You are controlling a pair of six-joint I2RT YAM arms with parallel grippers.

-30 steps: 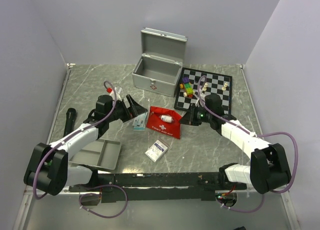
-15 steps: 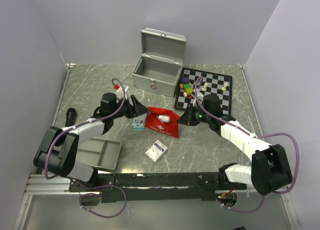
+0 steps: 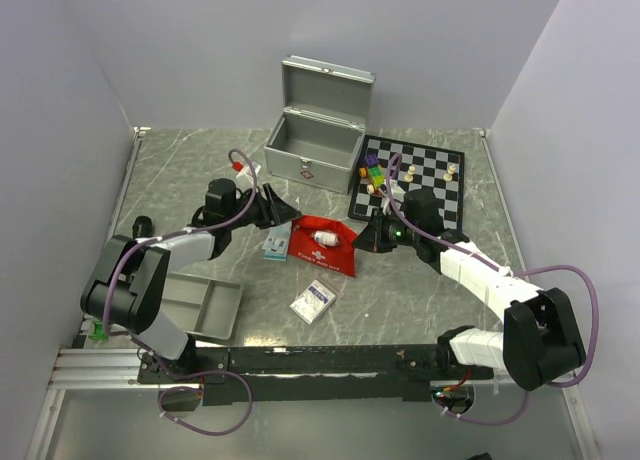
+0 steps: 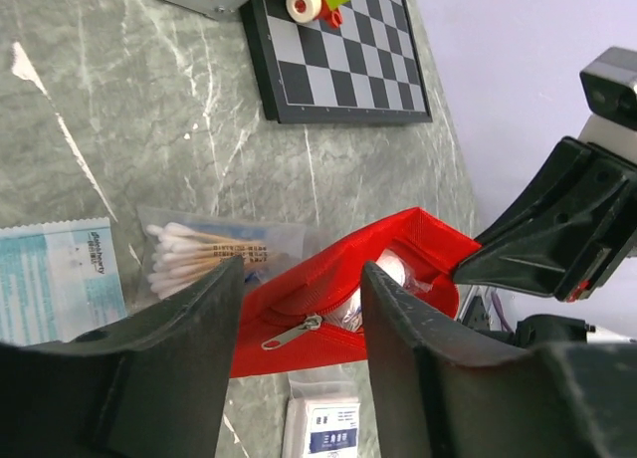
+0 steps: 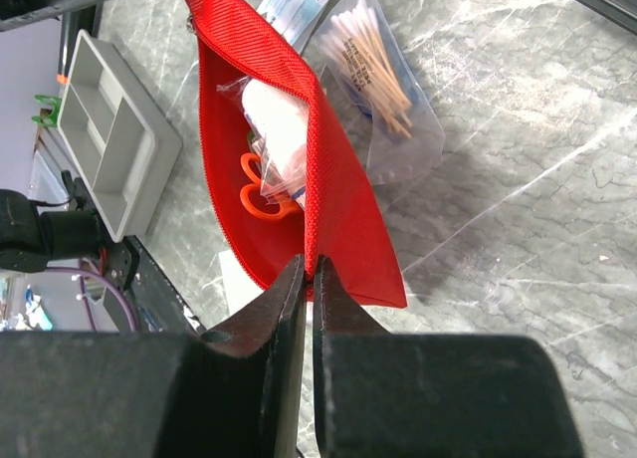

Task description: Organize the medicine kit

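Top external view: nearest you, your right gripper (image 5: 309, 271) is pinched tight on the red fabric zip pouch (image 3: 330, 248). Your left gripper (image 4: 302, 279) stands half open astride the opposite edge. Far centre, the boxy silver metal medicine kit (image 3: 290, 160) lies long axis left-right, front facing you, lid upright, diamond sticker showing.

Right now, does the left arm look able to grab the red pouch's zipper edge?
Probably yes: the left gripper stands open astride the red pouch at its zipper edge, nothing in between; the right gripper pinches the other edge.
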